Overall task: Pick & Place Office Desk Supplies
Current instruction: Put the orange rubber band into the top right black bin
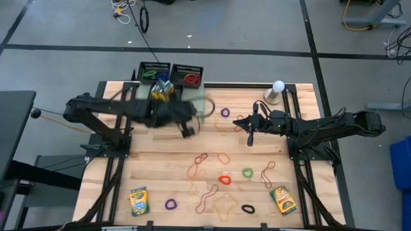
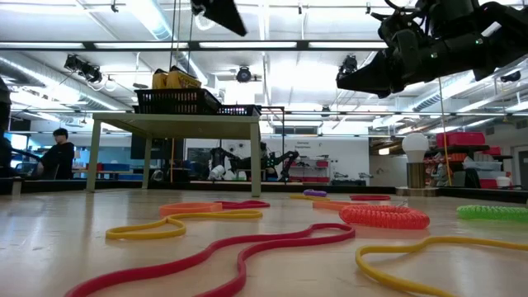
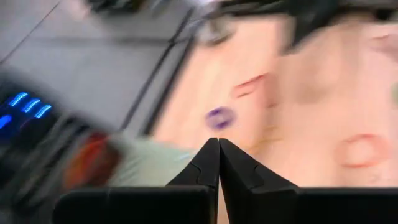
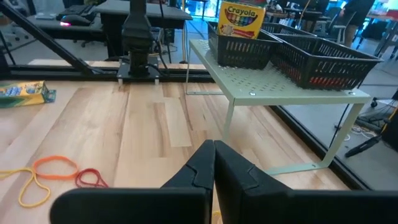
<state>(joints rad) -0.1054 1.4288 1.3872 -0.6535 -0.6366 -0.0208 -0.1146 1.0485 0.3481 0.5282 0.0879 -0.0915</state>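
"Crayola" reads in red letters on the yellow-and-green cardboard crayon box (image 4: pixel 241 15) standing in the black mesh tray (image 4: pixel 239 47); no other text legible.

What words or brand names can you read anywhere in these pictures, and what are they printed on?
"Crayola": on the crayon box standing in the black mesh tray, right wrist view.
Crayon box lying on the table: print too small to read.
Two crayon boxes in the high view: print too small.
Nothing else readable.
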